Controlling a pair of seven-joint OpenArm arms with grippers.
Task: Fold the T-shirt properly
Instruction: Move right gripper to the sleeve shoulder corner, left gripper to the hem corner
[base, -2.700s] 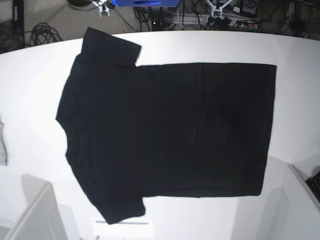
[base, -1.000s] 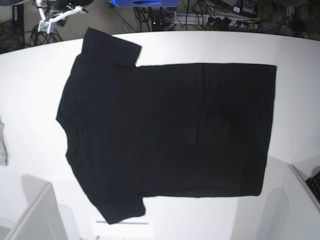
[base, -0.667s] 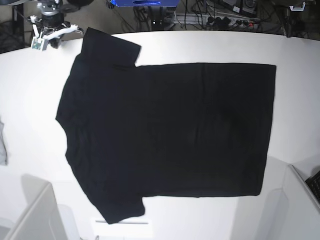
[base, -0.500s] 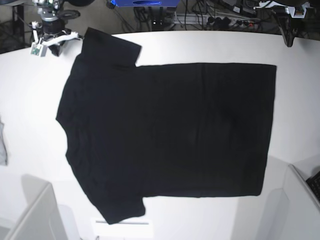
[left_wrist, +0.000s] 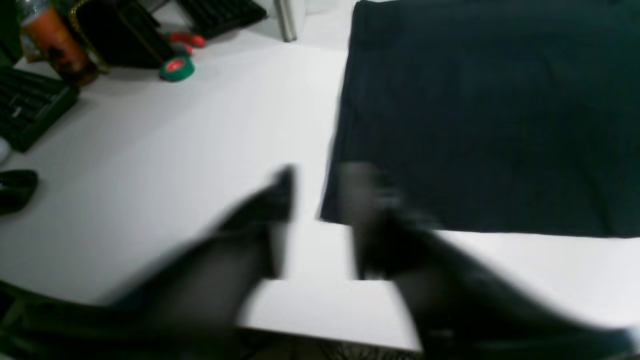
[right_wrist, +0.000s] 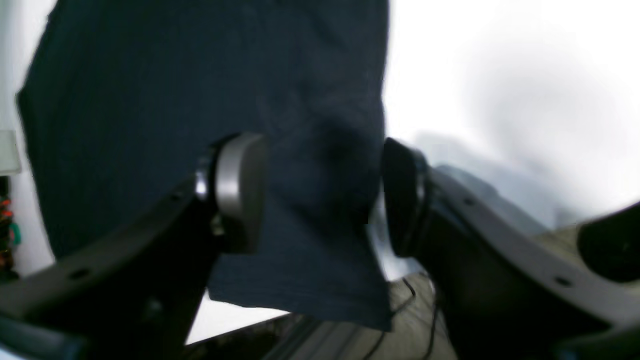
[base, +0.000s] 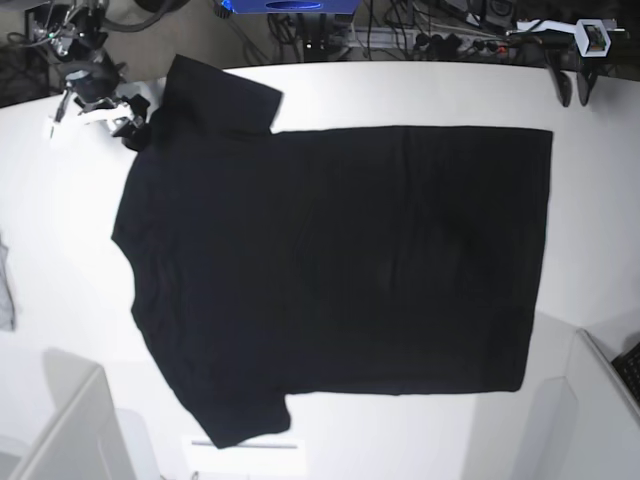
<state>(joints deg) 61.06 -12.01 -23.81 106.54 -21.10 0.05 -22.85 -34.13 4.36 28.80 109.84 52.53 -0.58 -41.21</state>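
1. T-shirt (base: 335, 265) lying flat, plain side up, across white table (base: 600, 200), ready for folding.
2. Left gripper (left_wrist: 317, 220) hovering spread and empty just off a hem corner, apparently lining up.
3. Right gripper (right_wrist: 320, 192) straddling the sleeve, parted, not yet pinching.

T-shirt (base: 340, 260): matt black cloth (faint ribbed weave); table (base: 400, 90): smooth white, slight sheen.

Both end effectors, left (left_wrist: 320, 220) and right (right_wrist: 320, 195), gape apart.
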